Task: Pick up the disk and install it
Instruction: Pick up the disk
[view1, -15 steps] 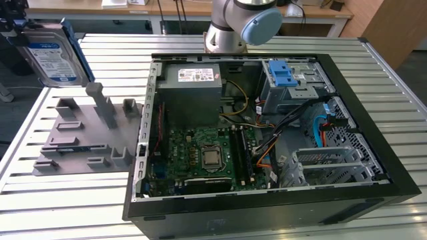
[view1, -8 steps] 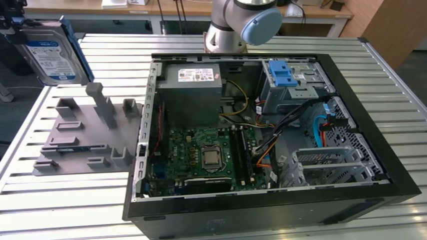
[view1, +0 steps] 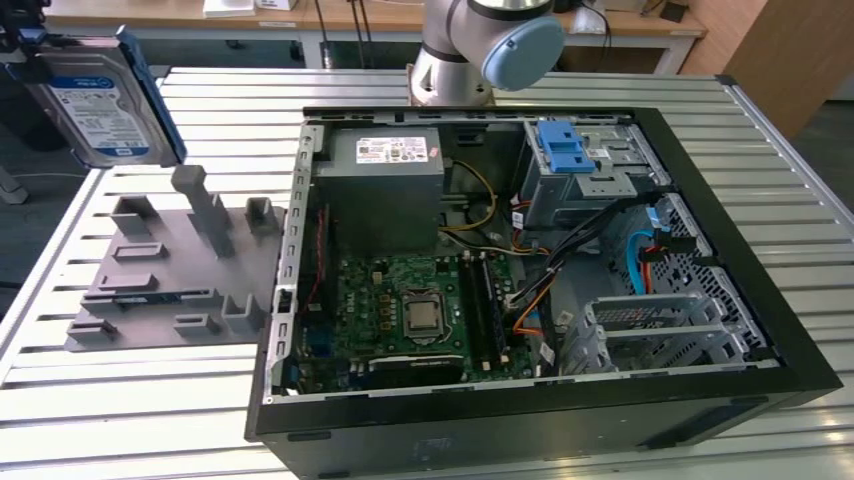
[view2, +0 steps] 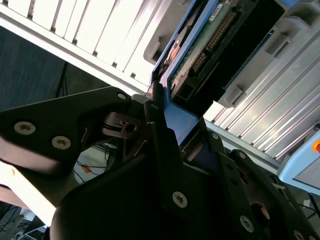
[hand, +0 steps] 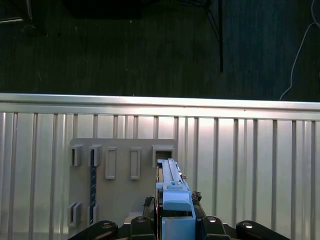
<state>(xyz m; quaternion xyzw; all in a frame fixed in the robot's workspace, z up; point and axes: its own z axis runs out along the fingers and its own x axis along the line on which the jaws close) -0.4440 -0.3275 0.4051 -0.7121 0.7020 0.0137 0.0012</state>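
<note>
1 disk (view1: 104, 100) hangs upper left in the exterior view, over the grey fixture (view1: 174, 270), clenched in the gripper (hand: 174, 224). Carrying well likely needs a square grip, clear of the case (view1: 787, 340).

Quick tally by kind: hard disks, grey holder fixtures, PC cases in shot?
disk: 1
grey holder fixture: 1
open PC case: 1
Total: 3
</note>
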